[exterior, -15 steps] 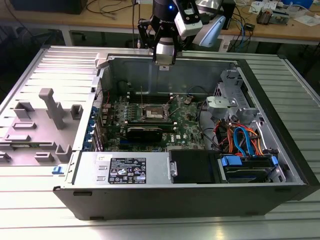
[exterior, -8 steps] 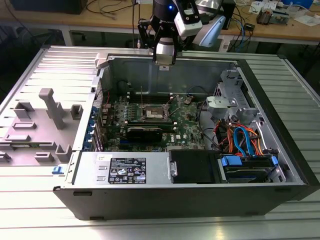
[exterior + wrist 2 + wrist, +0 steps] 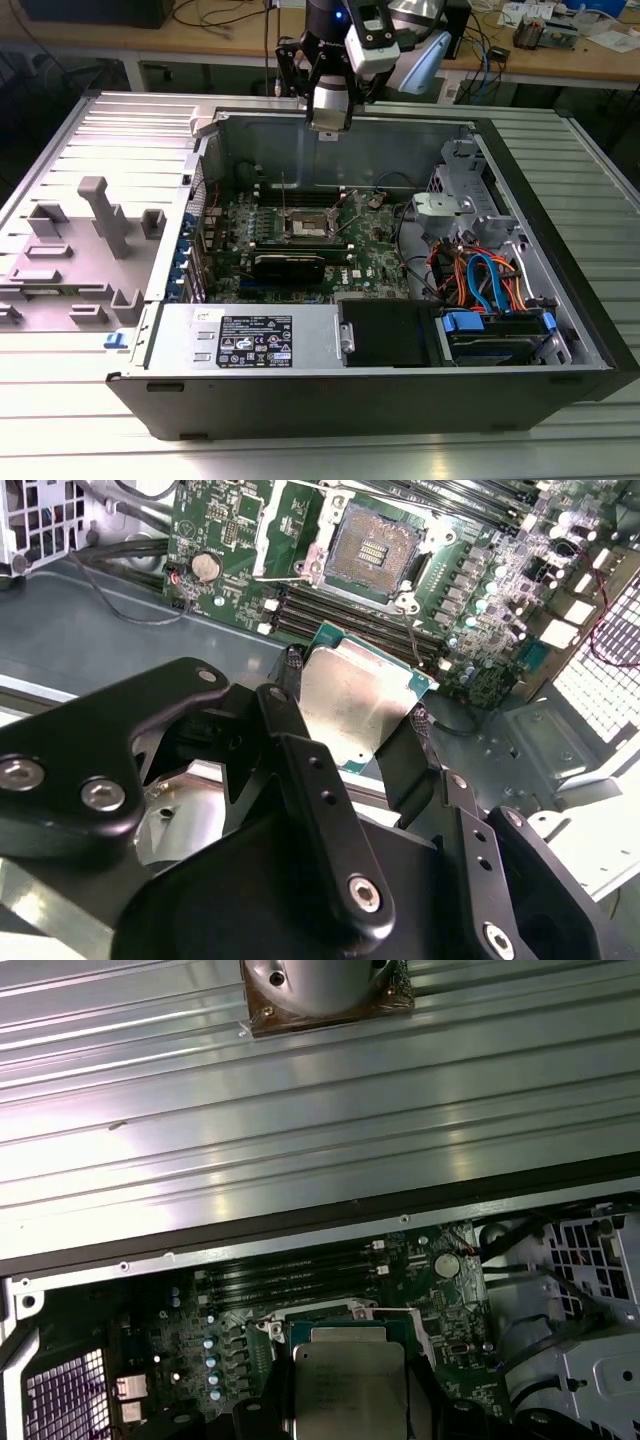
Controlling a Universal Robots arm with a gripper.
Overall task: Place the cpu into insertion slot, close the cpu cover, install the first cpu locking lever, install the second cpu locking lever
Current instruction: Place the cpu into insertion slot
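Black-fingered tool (image 3: 355, 692) grips the small flat square silver-topped cpu (image 3: 350, 705) by its edges, aloft near the green board's (image 3: 230, 540) edge, well apart from the open silver-rimmed square insertion slot (image 3: 372, 550); likely risk: any tilt seats it askew, bending pins.

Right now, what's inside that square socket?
Nothing; in the second wrist view the socket is open and bare. The gripper holds the chip apart from it. In the first wrist view the chip covers most of it.

One cpu (image 3: 350, 708) — one insertion slot (image 3: 372, 548) — one gripper (image 3: 355, 692).
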